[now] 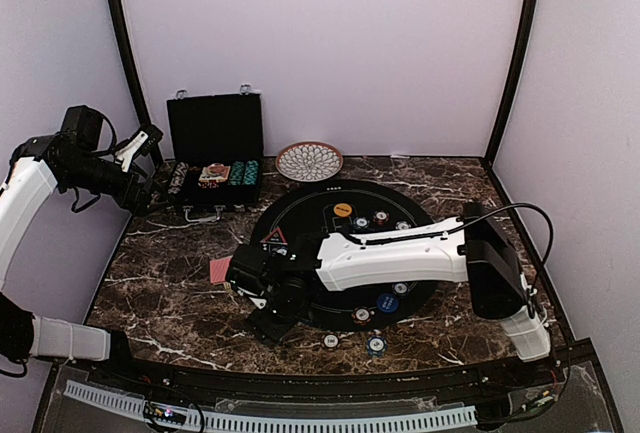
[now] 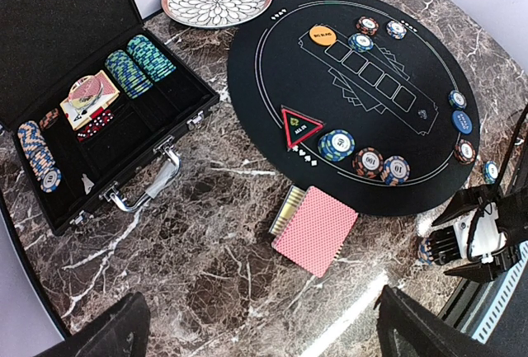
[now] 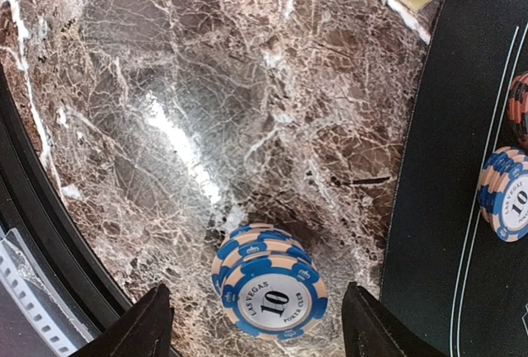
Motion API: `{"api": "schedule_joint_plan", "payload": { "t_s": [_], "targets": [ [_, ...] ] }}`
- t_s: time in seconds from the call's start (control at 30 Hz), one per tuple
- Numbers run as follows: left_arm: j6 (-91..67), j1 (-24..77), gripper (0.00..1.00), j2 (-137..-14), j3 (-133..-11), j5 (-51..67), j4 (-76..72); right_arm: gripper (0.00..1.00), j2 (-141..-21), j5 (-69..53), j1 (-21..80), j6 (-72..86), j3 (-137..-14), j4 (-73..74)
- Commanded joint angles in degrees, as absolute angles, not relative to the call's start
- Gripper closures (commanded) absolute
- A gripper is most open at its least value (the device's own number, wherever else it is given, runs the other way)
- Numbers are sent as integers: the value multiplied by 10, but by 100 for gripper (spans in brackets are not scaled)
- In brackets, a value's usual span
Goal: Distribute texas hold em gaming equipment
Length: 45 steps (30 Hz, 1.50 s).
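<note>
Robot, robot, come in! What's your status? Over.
Left tool open, empty. Right tool open astride chip stack, no contact yet. Nothing in the way.

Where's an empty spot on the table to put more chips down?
Most room: the bare brown marble table between the black hinged case and the red-backed card deck. The middle of the round black mat is bare too, under the white right arm. Crowded: the mat's edges, ringed with striped chip stacks.
</note>
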State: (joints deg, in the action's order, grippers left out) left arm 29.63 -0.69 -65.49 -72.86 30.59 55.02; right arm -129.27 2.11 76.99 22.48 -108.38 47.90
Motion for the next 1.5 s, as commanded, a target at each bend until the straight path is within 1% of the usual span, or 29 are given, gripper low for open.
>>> {"api": "schedule_joint_plan", "payload": {
  "t_s": [0.0, 0.43, 0.6, 0.8, 0.87, 0.93, 1.0, 1.03, 1.1, 1.17, 1.3, 1.47],
  "targets": [
    [303, -4, 1, -640, -721, 314, 561, 31, -1303, 17, 772, 221, -1101, 485],
    [304, -4, 1, -639, -723, 311, 562, 38, -1314, 17, 772, 216, -1103, 489],
    [305, -4, 1, -638, -721, 309, 562, 48, -1312, 17, 773, 216, -1107, 494],
    [305, -4, 1, -639, -722, 309, 560, 65, -1305, 22, 773, 217, -1113, 501],
    [304, -4, 1, -639, -723, 309, 560, 68, -1303, 24, 773, 216, -1112, 502],
    [304, -4, 1, -638, -723, 309, 561, 67, -1304, 28, 773, 215, -1112, 504],
    [304, -4, 1, -637, -723, 307, 561, 65, -1307, 32, 773, 215, -1112, 507],
    [305, -4, 1, -637, -723, 307, 561, 62, -1308, 32, 773, 215, -1112, 507],
    [305, -4, 1, -636, -723, 307, 562, 52, -1309, 32, 773, 215, -1112, 506],
    [305, -4, 1, -636, -723, 306, 562, 48, -1310, 30, 772, 215, -1112, 505],
    [305, -4, 1, -637, -723, 305, 561, 45, -1312, 22, 773, 214, -1111, 502],
    [306, -4, 1, -635, -723, 303, 561, 45, -1319, 16, 773, 213, -1111, 502]
  ]
}}
